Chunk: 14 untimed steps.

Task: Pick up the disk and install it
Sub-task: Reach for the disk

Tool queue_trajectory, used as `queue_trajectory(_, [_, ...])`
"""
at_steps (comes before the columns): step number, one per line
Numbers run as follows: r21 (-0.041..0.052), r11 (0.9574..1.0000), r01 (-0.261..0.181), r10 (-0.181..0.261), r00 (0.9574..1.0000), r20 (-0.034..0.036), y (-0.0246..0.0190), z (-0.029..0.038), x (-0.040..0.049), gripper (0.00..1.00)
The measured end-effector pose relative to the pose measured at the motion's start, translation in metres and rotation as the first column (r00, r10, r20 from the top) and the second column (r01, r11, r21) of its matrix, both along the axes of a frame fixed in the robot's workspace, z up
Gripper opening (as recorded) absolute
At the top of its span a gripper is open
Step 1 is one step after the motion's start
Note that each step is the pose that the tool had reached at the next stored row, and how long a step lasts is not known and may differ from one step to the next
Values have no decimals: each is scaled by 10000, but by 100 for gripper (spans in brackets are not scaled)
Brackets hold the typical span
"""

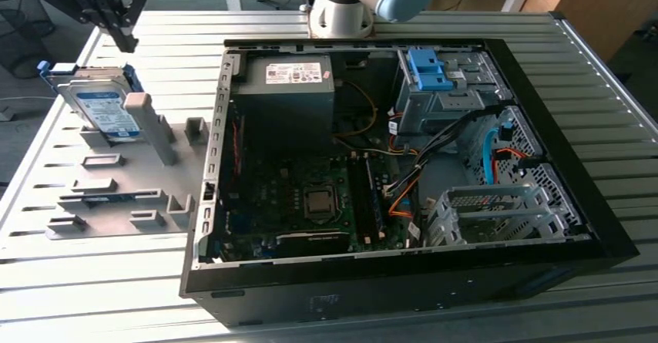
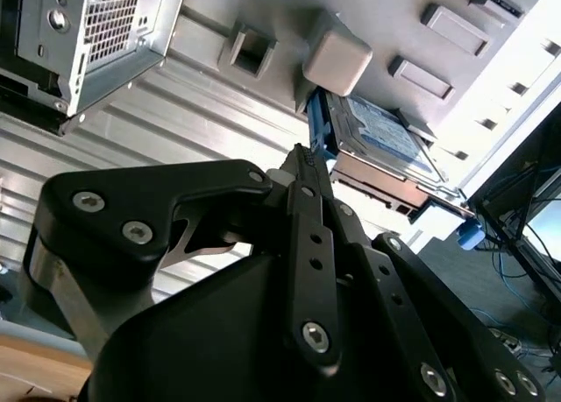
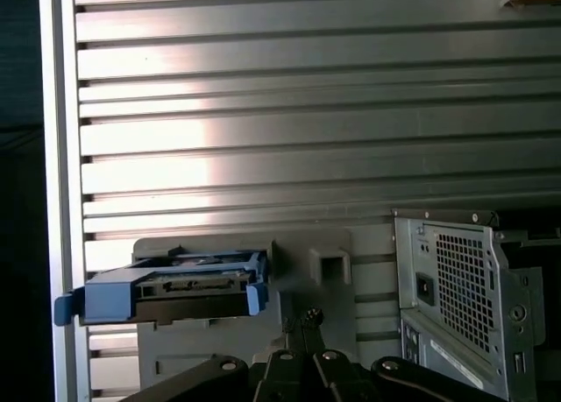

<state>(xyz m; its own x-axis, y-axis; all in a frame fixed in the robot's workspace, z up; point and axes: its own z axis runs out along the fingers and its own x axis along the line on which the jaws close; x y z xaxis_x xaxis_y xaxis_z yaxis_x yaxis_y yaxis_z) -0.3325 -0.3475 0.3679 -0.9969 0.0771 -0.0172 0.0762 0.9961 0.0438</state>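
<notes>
The disk (image 1: 103, 110) is a silver drive with a white-and-blue label and blue rails. It stands on edge in a grey holder (image 1: 154, 131) at the exterior view's left, outside the computer case. My gripper (image 1: 122, 41) hangs just above the disk's top edge, apart from it, its dark fingers pressed together with nothing between them. In the second wrist view the shut gripper (image 2: 302, 161) points toward the disk (image 2: 386, 135). The first wrist view has the gripper (image 3: 307, 319) beside the disk's (image 3: 175, 284) blue-railed end.
An open computer case (image 1: 575, 227) lies on the slatted metal table (image 1: 92, 297). Inside it are a grey power supply box (image 1: 283, 96), a motherboard (image 1: 308, 204), a blue bracket (image 1: 430, 69) in a drive bay and a perforated metal cage (image 1: 494, 212). The grey fixture plate (image 1: 108, 204) holds several blocks.
</notes>
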Motion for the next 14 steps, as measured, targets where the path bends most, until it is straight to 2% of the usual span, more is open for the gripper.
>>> queue_trajectory(5, [-1, 10000, 1, -1, 10000, -2, 47, -3, -64, 11])
queue_trajectory(7, [-1, 10000, 1, -1, 10000, -2, 65, -5, -139, 11])
queue_trajectory(11, [-5, 10000, 3, -3, 10000, -2, 136, -22, -287, 11])
queue_trajectory(14, [-7, 10000, 9, -9, 10000, -19, 142, -41, -362, 11])
